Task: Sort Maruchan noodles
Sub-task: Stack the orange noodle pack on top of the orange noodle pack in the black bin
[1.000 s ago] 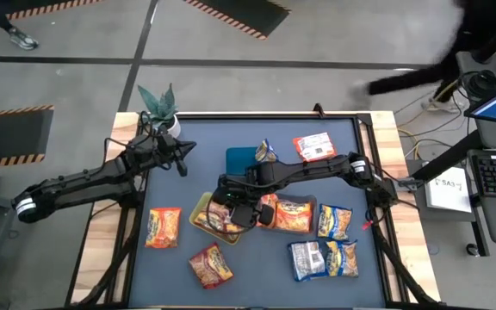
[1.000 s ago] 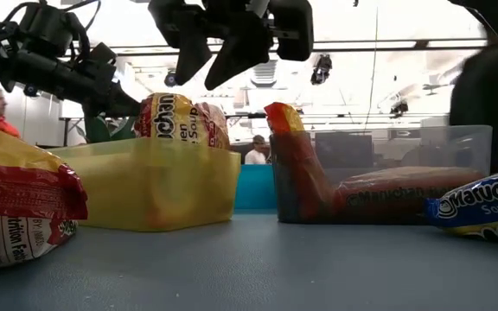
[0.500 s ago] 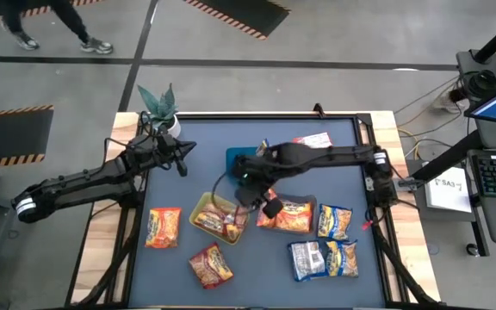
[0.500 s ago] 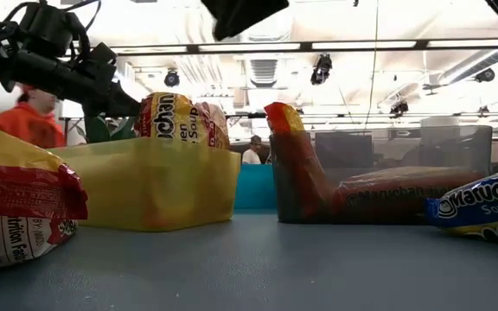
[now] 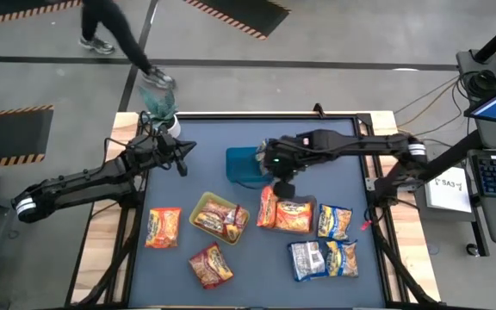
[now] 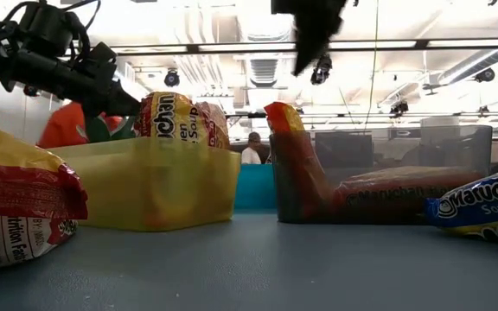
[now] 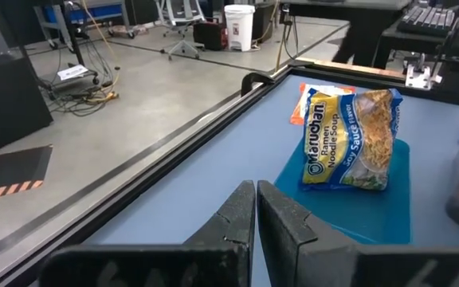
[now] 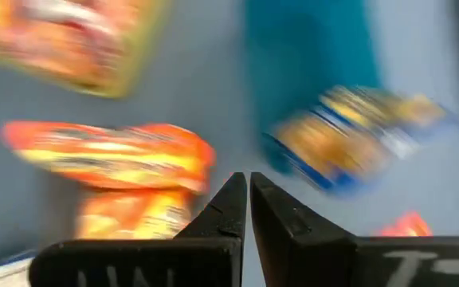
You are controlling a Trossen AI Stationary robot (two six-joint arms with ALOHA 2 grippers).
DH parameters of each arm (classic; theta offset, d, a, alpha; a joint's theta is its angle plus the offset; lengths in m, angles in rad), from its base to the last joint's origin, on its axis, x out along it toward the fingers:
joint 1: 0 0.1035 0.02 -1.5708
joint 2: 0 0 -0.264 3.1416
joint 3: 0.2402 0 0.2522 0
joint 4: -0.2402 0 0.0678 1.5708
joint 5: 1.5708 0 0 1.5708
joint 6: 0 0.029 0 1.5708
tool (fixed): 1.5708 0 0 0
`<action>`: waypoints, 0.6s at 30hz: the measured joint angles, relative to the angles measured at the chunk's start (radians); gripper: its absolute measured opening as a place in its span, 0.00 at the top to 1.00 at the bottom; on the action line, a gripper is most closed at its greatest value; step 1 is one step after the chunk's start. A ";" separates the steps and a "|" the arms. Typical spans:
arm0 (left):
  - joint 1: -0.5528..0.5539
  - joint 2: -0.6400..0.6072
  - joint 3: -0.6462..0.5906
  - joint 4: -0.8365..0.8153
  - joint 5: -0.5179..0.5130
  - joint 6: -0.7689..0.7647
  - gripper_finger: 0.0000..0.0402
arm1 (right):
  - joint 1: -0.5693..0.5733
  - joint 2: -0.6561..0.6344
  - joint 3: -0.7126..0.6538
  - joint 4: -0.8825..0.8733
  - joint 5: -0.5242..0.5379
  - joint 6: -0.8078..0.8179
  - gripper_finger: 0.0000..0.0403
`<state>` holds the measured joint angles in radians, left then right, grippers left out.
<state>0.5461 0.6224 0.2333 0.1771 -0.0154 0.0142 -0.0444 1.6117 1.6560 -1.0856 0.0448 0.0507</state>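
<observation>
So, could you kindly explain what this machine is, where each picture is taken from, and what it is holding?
It is a robot with two dark arms at a table. One camera looks straight down, one sits at table level, and one rides on each wrist. The right gripper hangs shut and empty between the blue tray and the clear tray of orange packets. The left gripper, also shut and empty, waits at the table's far left side. A blue-and-yellow packet stands in the blue tray; more packets fill the yellow tray or lie loose.
</observation>
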 joint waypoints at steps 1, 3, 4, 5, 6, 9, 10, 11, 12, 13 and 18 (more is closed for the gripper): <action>0.000 0.000 0.000 0.000 0.000 -0.005 1.00 | 0.000 -0.029 -0.038 -0.002 0.064 0.041 0.98; 0.000 0.003 0.000 0.002 0.000 -0.018 1.00 | 0.000 -0.088 -0.114 -0.005 0.199 0.135 0.98; 0.000 0.004 0.000 0.002 0.000 -0.026 1.00 | -0.002 -0.119 -0.152 -0.006 0.258 0.183 0.98; 0.000 0.006 0.000 0.003 0.000 -0.031 1.00 | -0.006 -0.150 -0.192 -0.007 0.306 0.229 0.98; 0.000 0.008 0.000 0.005 0.000 -0.035 1.00 | -0.013 -0.181 -0.233 -0.009 0.336 0.274 0.98; 0.000 0.013 0.000 0.007 0.000 -0.053 1.00 | -0.052 -0.271 -0.355 -0.002 0.344 0.405 0.98; 0.000 0.014 0.000 0.012 0.000 -0.060 1.00 | -0.066 -0.300 -0.396 0.000 0.344 0.449 0.98; 0.000 0.016 0.000 0.020 0.000 -0.061 1.00 | -0.082 -0.327 -0.439 0.005 0.343 0.494 0.98; 0.000 0.015 0.000 0.024 0.000 -0.064 1.00 | -0.100 -0.352 -0.480 0.011 0.343 0.539 0.98; 0.000 0.015 0.000 0.026 0.000 -0.065 1.00 | -0.118 -0.374 -0.522 0.017 0.343 0.579 0.98; 0.000 0.017 0.000 0.063 0.000 -0.077 1.00 | -0.228 -0.448 -0.722 0.095 0.339 0.727 0.98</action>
<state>0.5461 0.6393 0.2335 0.2399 -0.0155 -0.0624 -0.2720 1.1637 0.9336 -0.9903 0.3842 0.7782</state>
